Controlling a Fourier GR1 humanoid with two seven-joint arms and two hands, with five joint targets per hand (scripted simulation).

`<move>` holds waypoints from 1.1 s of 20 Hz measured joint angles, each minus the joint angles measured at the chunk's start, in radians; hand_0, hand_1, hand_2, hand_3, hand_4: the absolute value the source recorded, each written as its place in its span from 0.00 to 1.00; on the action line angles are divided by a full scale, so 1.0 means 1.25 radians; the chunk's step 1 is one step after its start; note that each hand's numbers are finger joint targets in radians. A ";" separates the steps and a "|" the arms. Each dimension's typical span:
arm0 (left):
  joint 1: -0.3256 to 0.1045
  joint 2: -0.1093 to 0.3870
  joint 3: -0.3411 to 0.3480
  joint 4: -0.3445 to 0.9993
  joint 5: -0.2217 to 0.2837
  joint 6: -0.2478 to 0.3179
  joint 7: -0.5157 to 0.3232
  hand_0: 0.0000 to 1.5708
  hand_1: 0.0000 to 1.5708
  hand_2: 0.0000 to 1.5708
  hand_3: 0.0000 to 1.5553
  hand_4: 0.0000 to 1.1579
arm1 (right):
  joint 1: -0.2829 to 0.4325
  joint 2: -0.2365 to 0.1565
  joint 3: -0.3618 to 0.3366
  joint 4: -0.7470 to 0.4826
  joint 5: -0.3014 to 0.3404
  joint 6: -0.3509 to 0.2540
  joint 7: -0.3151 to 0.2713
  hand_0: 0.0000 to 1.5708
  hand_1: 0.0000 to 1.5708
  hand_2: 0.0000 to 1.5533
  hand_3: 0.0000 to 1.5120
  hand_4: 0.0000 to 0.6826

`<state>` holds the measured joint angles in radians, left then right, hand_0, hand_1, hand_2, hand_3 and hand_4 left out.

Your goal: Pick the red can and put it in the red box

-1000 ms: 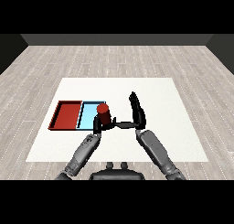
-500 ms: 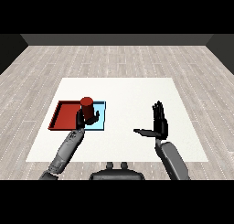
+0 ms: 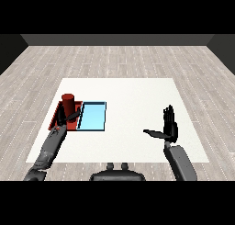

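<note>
Leftward is where things have gone since half a second ago: the robot's left hand [image 3: 64, 119] now carries the red cylindrical can [image 3: 68, 105] over the red rectangular tray [image 3: 56, 120], whereas earlier the can sat above the seam between that tray and the light blue rectangular tray [image 3: 93, 116]. The left hand's fingers curl round the lower part of the can, and the thumb points out towards the blue tray. The can stands upright, its top above the red tray's far edge; whether its base touches the tray floor I cannot tell, since the hand covers it. The grey left forearm [image 3: 49, 145] has swung outward with it and now runs up from the lower left corner. The blue tray lies just beside the red one, their long edges touching. Over on the other side, the right hand [image 3: 170, 126] has drifted a little farther right and sits well apart from both trays above the white bench [image 3: 133, 95], fingers straight and upright, thumb stuck out to the left, holding nothing.
</note>
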<state>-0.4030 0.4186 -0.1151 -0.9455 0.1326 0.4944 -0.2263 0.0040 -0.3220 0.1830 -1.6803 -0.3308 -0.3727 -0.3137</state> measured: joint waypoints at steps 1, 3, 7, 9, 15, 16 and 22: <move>-0.017 0.004 0.003 0.034 -0.011 0.004 0.007 1.00 1.00 0.99 0.94 0.94 | 0.002 -0.002 -0.006 0.011 0.000 0.006 -0.002 0.00 0.00 0.00 0.00 0.00; -0.072 0.011 0.015 0.131 -0.025 -0.006 0.012 1.00 1.00 1.00 0.95 0.93 | -0.004 0.006 -0.004 0.033 0.011 0.001 -0.001 0.00 0.00 0.00 0.00 0.00; -0.153 0.010 0.046 0.320 -0.042 -0.019 -0.019 1.00 1.00 0.99 0.96 0.90 | -0.037 0.010 -0.013 0.085 0.021 0.003 0.004 0.00 0.00 0.00 0.00 0.00; -0.186 0.009 0.056 0.401 -0.051 -0.020 -0.032 0.99 0.99 0.93 0.92 0.87 | -0.057 0.024 -0.016 0.116 0.020 0.008 -0.003 0.00 0.00 0.00 0.00 0.00; -0.248 -0.009 0.047 0.586 -0.092 0.001 0.044 0.38 0.38 0.40 0.26 0.67 | -0.087 0.029 -0.045 0.176 -0.001 0.035 -0.019 0.00 0.00 0.00 0.00 0.00; -0.251 -0.010 0.048 0.608 -0.095 0.002 0.052 0.53 0.53 0.51 0.32 0.69 | -0.094 0.033 -0.045 0.189 0.002 0.034 -0.023 0.00 0.00 0.00 0.00 0.00; -0.250 0.002 0.089 0.683 -0.068 0.007 0.083 0.95 0.95 0.85 0.00 0.56 | -0.119 0.051 -0.054 0.242 0.008 0.035 -0.049 0.00 0.00 0.00 0.00 0.00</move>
<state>-0.7160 0.4211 -0.0036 -0.0912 0.0478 0.5032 -0.1228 -0.1444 -0.2583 0.1152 -1.3784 -0.3206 -0.3287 -0.3755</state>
